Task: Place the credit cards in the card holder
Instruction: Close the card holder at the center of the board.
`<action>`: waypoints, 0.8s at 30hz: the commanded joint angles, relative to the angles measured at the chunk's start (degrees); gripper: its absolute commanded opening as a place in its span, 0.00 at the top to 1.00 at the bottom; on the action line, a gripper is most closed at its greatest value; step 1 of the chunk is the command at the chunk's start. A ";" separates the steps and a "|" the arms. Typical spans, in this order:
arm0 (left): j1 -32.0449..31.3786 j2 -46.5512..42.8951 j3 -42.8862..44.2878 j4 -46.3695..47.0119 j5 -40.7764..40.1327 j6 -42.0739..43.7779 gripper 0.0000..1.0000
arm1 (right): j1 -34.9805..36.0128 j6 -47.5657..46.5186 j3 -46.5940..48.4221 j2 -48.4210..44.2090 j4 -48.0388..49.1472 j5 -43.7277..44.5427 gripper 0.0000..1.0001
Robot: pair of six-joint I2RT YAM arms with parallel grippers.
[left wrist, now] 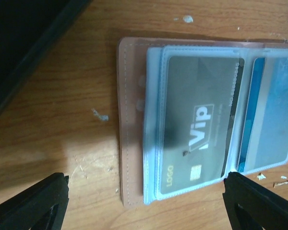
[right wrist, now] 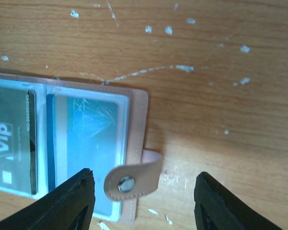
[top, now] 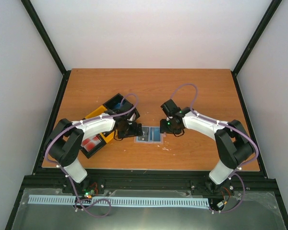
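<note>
Right wrist view alone shows the snap strap of the card holder. The black card reads "Vip" and, in left wrist view, "LOGO". Jaws stand apart and empty on left gripper and right gripper.

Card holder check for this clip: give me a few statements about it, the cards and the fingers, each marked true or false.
1. The card holder lies open on the table. True.
2. The black card printed "Vip" sits inside a clear sleeve. True.
3. The snap strap is fastened shut over the holder. False: it lies loose at the open holder's edge.
4. The right fingers pinch the light blue card. False: they stand apart and hold nothing, and that card is in a sleeve.
5. Red cards lie in a bin of the tray. True.
</note>
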 commanded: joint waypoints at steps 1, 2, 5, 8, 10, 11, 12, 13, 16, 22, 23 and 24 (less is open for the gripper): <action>1.05 1.67 0.22 4.13 2.13 -0.24 0.10 | 0.86 -1.50 3.74 3.56 -2.49 3.57 0.43; 1.15 2.05 0.34 4.24 2.33 -0.15 0.10 | 1.06 -1.75 4.19 4.42 -2.73 3.80 0.42; 1.69 3.59 1.31 3.58 2.10 0.19 0.10 | 1.59 -2.41 4.76 5.93 -3.22 4.07 0.42; 2.22 4.99 2.31 3.15 2.11 0.88 0.10 | 1.87 -2.62 4.80 7.18 -4.17 4.46 0.43; 2.41 5.93 2.88 3.39 2.58 1.68 0.10 | 2.05 -2.62 4.79 7.93 -4.52 4.58 0.45; 2.43 6.38 3.20 3.36 2.66 2.03 0.10 | 2.06 -2.56 4.82 8.07 -4.71 4.42 0.47; 2.56 6.87 3.55 3.38 2.94 2.43 0.10 | 2.14 -2.49 4.80 8.27 -4.74 4.03 0.48; 2.55 7.25 3.76 3.59 3.50 2.88 0.11 | 2.15 -2.45 4.74 8.51 -4.72 3.45 0.51; 2.69 8.14 4.15 4.26 5.95 4.11 0.12 | 2.13 -2.44 4.82 9.66 -5.00 1.56 0.57; 4.47 9.52 4.05 6.29 13.88 4.66 0.14 | 2.15 -1.79 3.63 10.38 -4.02 0.26 0.61; 4.94 9.76 4.01 6.76 14.73 4.49 0.14 | 2.15 -1.75 3.53 10.66 -3.92 -0.02 0.61; 5.36 10.21 3.88 7.26 15.65 4.40 0.14 | 2.15 -1.74 3.39 10.86 -3.75 -0.27 0.62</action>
